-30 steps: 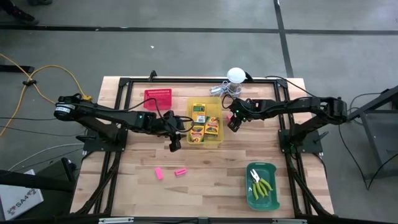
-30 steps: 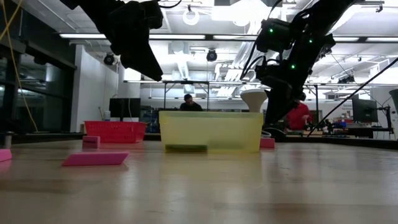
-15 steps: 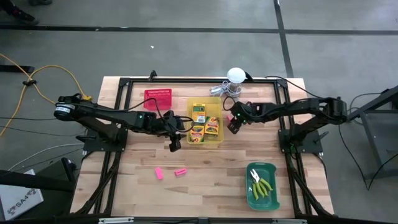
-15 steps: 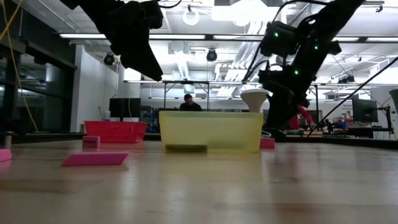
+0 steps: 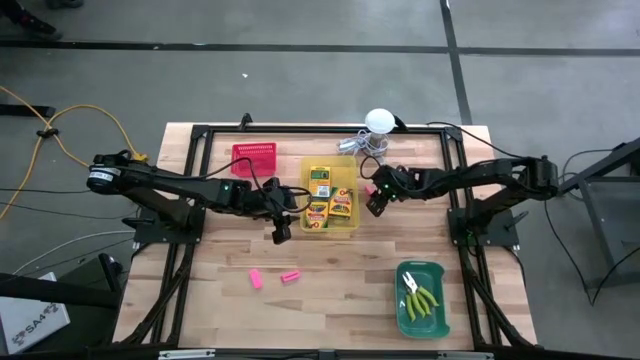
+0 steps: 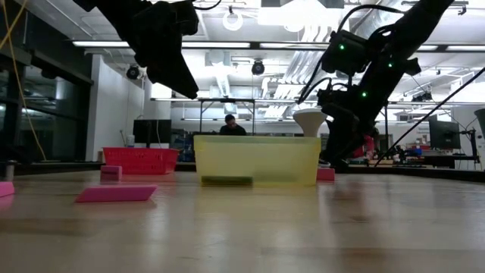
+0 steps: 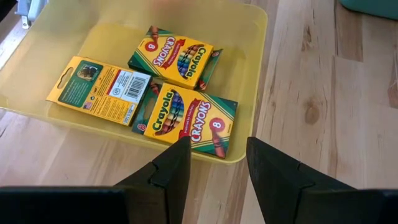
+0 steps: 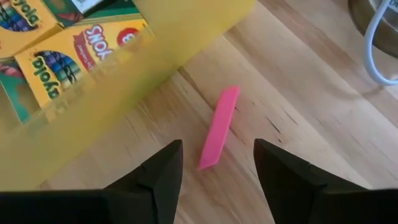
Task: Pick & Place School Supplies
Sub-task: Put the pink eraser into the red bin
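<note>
Two arms of mine reach in over the table (image 5: 200, 300), and I take the scene from my left side across. Far left of centre sits the red bin (image 5: 254, 157), near the back edge. My left gripper (image 5: 281, 228) hangs at the near left corner of the yellow bin (image 5: 345, 228), its fingers (image 7: 171, 169) parted with nothing between them, pointing down over the bin's near wall. In front of it, on bare wood, lie two pink erasers (image 5: 273, 277), close together and well apart from any bin.

Inside the yellow bin lie the crayon boxes (image 5: 328, 197); my left wrist view shows all three of them flat on the floor of the bin, two face up and one (image 7: 102, 89) showing its back, and the high view shows that last one toward the far end.

Just beyond the bin's right wall, my right gripper (image 5: 374, 201) is low over the table, jaws spread wide and empty. Between the fingers (image 8: 163, 171) my right wrist view shows a pink eraser (image 8: 219, 126) lying flat on the wood, just beside the yellow wall and not touched by either finger. Behind this gripper stands the white ball (image 5: 379, 121) with its metal clutter.

Near the front right of the table sits the green bin (image 5: 438, 325), holding the two tools with yellow-green handles (image 5: 421, 298)
</note>
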### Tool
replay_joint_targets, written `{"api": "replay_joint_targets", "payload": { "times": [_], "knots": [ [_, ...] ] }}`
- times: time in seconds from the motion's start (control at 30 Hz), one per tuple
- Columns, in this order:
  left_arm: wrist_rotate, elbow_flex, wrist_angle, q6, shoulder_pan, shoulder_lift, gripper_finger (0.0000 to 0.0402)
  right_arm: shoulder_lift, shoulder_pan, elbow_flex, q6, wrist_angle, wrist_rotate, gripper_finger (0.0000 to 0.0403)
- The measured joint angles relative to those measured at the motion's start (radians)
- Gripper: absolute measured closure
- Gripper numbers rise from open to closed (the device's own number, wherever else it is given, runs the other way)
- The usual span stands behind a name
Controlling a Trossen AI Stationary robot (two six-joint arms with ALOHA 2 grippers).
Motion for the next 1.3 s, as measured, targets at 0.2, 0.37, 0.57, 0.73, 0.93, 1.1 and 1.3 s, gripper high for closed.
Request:
{"api": "replay_joint_targets", "payload": {
  "times": [0.2, 0.37, 0.57, 0.73, 0.93, 1.1, 1.3],
  "knots": [
    [0.000, 0.000, 0.000, 0.000, 0.000, 0.000, 0.0252, 0.000, 0.000, -0.023, 0.014, 0.042, 0.001, 0.0215],
    [0.000, 0.000, 0.000, 0.000, 0.000, 0.000, 0.0252, 0.018, 0.000, -0.029, 0.015, 0.063, 0.001, 0.0215],
    [0.000, 0.000, 0.000, 0.000, 0.000, 0.000, 0.0252, 0.118, 0.006, -0.027, 0.007, 0.138, -0.003, 0.0215],
    [0.000, 0.000, 0.000, 0.001, 0.000, 0.000, 0.0252, 0.190, 0.010, -0.023, -0.004, 0.197, 0.021, 0.0215],
    [0.000, 0.000, 0.000, 0.002, 0.000, 0.000, 0.0252, 0.175, 0.015, -0.025, -0.009, 0.199, 0.031, 0.0215],
    [0.000, 0.000, 0.000, 0.003, 0.000, 0.000, 0.0252, 0.154, 0.014, -0.027, -0.013, 0.188, 0.025, 0.0215],
    [0.000, 0.000, 0.000, 0.003, 0.000, 0.000, 0.0252, 0.153, 0.014, -0.027, -0.013, 0.179, 0.033, 0.0215]
  ]
}}
